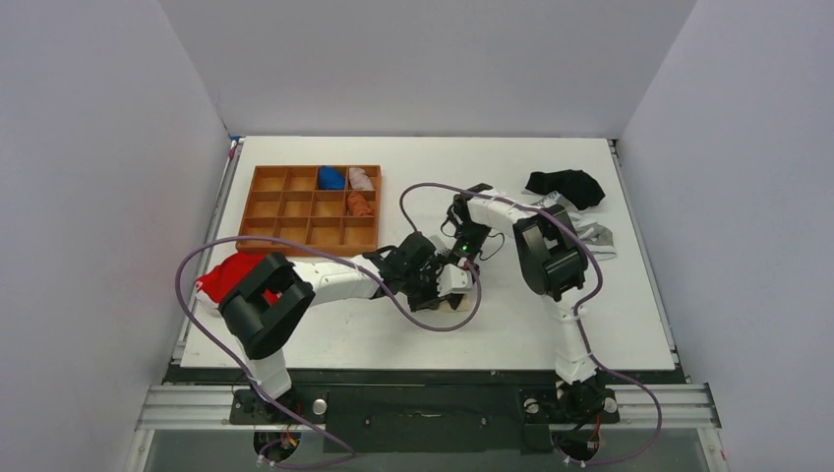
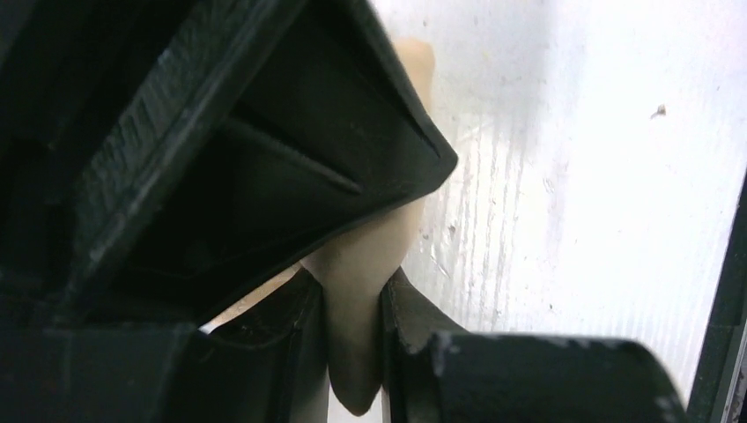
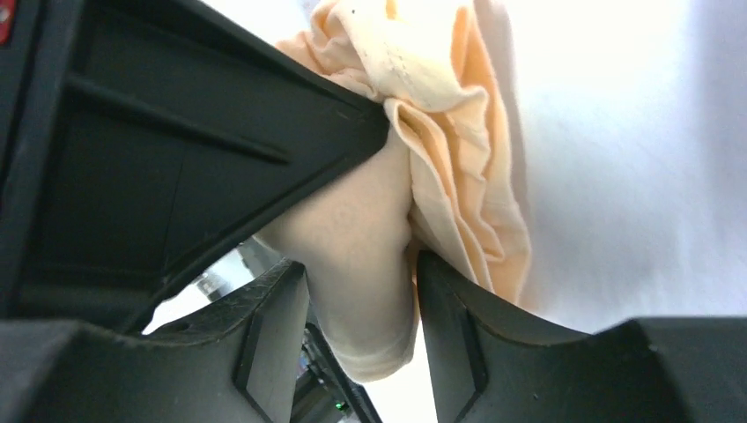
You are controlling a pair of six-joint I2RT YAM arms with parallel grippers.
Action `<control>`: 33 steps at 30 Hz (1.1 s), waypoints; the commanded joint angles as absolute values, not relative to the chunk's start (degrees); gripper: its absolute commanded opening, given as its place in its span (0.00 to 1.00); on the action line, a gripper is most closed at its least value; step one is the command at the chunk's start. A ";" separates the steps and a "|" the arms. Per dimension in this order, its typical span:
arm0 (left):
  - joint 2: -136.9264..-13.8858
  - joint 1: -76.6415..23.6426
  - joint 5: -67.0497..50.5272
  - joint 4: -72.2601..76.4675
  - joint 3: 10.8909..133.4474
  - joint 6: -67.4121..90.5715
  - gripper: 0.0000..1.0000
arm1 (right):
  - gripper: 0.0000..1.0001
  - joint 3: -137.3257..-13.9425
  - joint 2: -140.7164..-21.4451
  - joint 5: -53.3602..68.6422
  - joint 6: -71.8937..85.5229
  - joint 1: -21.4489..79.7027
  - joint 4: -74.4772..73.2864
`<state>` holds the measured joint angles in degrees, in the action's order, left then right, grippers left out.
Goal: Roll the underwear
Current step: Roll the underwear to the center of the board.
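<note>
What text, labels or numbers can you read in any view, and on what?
None: no readable word, label or number shows in any view, whether on the underwear, the tray or the table.

Mid-table, left hand [image 1: 429, 283] and right hand [image 1: 455, 279] meeting over cream underwear [image 1: 456, 303], wooden tray [image 1: 246, 211] behind, red garment [image 1: 218, 278] at left edge.

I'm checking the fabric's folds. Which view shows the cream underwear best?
Right wrist: the underwear is large in frame, folds and stitched hem clear, between that arm's fingers. Left wrist shows only a narrow strip between its fingers. From the top, the arms hide nearly all of it.
</note>
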<state>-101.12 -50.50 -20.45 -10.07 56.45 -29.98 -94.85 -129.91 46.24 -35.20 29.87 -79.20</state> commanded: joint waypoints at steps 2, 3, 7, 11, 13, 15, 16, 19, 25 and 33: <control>-106.99 -48.17 -27.03 -14.40 57.63 -27.00 0.00 | 0.47 -93.42 -122.92 40.97 -36.20 26.27 -71.33; -107.50 -47.97 -27.09 -14.81 58.18 -26.86 0.00 | 0.47 -93.42 -122.55 40.96 -36.36 25.31 -71.52; -108.60 -47.72 -27.21 -15.53 59.20 -26.31 0.00 | 0.50 -92.89 -120.21 41.51 -37.76 22.69 -73.06; -109.99 -47.59 -27.16 -16.06 60.08 -25.74 0.00 | 0.51 -89.62 -116.49 41.79 -38.90 19.65 -73.06; -110.93 -47.37 -27.46 -16.61 60.89 -25.40 0.00 | 0.51 -86.95 -113.61 42.86 -39.05 17.55 -71.81; -112.25 -46.88 -28.26 -17.46 62.07 -24.92 0.00 | 0.52 -83.79 -109.99 43.46 -38.39 15.36 -69.47; -112.64 -46.48 -28.55 -18.29 63.07 -24.81 0.00 | 0.52 -82.63 -108.43 43.34 -37.68 14.10 -68.57; -115.03 -45.50 -30.13 -20.34 65.33 -24.17 0.00 | 0.52 -76.23 -100.96 42.47 -35.84 12.15 -62.42; -121.06 -42.92 -34.55 -27.31 72.32 -23.26 0.00 | 0.52 -63.52 -86.18 39.77 -30.43 9.80 -48.42; -127.64 -42.20 -36.88 -34.20 79.49 -23.61 0.00 | 0.55 -49.19 -70.25 29.21 -28.80 14.70 -36.15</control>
<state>-119.94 -42.15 -42.83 -24.91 79.85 -22.04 -53.19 -75.24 35.57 -29.76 11.29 -46.04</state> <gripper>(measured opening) 0.171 0.542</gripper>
